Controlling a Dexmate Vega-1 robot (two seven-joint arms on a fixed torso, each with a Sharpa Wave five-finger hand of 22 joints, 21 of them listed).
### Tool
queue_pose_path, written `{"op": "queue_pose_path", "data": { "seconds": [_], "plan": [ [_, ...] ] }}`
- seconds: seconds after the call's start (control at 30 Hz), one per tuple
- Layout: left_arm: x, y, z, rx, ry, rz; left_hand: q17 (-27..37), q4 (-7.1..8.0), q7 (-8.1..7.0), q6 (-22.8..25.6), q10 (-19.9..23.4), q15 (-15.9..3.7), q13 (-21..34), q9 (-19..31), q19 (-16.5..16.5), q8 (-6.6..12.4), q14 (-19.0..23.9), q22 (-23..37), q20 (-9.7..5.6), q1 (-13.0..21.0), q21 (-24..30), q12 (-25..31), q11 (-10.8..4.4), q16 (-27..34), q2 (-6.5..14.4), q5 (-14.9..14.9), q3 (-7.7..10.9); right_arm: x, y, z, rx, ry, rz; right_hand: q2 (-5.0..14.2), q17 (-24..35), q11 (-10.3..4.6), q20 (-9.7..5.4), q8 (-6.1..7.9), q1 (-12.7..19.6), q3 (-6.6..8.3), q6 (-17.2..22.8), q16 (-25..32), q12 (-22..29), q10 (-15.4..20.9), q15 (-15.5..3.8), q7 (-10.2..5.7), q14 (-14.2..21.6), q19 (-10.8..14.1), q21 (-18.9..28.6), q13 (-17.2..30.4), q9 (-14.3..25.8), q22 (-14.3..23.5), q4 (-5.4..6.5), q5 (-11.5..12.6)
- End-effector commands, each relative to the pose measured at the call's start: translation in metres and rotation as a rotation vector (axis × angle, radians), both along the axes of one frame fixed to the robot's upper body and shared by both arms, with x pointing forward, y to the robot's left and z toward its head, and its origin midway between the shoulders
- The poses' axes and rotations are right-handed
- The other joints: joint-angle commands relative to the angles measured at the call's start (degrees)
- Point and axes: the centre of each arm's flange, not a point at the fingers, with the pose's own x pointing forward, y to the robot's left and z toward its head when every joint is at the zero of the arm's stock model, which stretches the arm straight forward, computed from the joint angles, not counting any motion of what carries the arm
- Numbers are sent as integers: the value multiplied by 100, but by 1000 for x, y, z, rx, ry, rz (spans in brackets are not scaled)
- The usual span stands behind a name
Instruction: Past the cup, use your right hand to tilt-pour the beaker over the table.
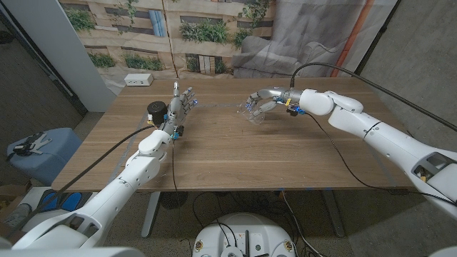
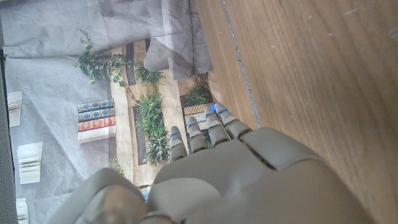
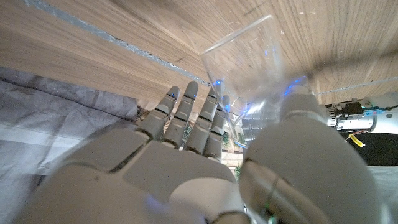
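Right hand: my right hand (image 1: 265, 100) holds the clear beaker (image 1: 252, 111), thumb on one side, fingers (image 3: 186, 118) on the other, mouth tipped down towards the desk (image 1: 235, 157).
Beaker position: lifted over the far middle of the desk, right of the cup.
Left hand: my left hand (image 1: 182, 103) has its fingers apart and nothing in it, just beside the cup.
Cup: a dark cup (image 1: 156, 111) stands at the far left, close against my left wrist.
Risk, grip: I judge the glass is slick; tilting further could let it slide out and strike the desk.
Risk, placement: whether the beaker counts as past the cup I cannot confirm; pouring short would miss the brief.
Surroundings: a white box (image 1: 138, 80) lies at the far left corner, well apart.
Obstruction: the black cable (image 1: 335, 146) trails under my right arm and may snag.
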Motion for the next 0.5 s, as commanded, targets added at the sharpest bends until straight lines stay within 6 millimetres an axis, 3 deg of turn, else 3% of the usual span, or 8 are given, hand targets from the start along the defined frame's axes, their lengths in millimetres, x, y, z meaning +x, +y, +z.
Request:
{"op": "queue_pose_path", "data": {
  "seconds": [0.03,0.5],
  "plan": [
    [0,0,0,0,0,0,9,10,5,17,44,8,17,26,46,-8,35,14,-64,-11,0,-3,20,-12,63,29,-37,4,-10,-20,176,57,31,427,6,-291,-9,44,417,-13,400,56,55,381,-722,-398,89,48,24,21,23,10,6,39],
    [0,0,0,0,0,-1,9,10,10,5,33,11,17,26,46,-13,36,14,-60,-9,-7,-8,14,-12,67,30,-49,11,-13,-38,332,58,74,447,10,-293,-9,48,446,-23,408,77,41,406,-736,-394,92,120,41,33,20,10,-3,47]
  ]
}}
